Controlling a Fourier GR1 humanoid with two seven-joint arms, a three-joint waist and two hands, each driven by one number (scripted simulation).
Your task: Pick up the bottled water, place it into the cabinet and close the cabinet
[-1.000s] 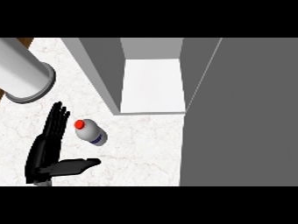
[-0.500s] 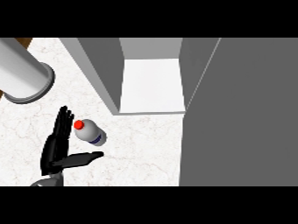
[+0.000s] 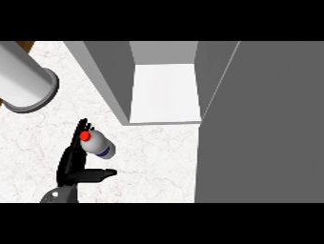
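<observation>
The bottled water (image 3: pixel 97 144), white with a red cap, is standing on the marbled table (image 3: pixel 151 162) in the lower left of the frame. One robot hand (image 3: pixel 73 164) is reaching up from the lower edge just left of the bottle, its fingers stretched straight alongside it and its thumb sticking out below it, released and grasping nothing. The cabinet (image 3: pixel 165 93) is sitting open in the upper middle, its door (image 3: pixel 270 124) filling the right side. A grey cylinder (image 3: pixel 14 76) is standing at upper left.
</observation>
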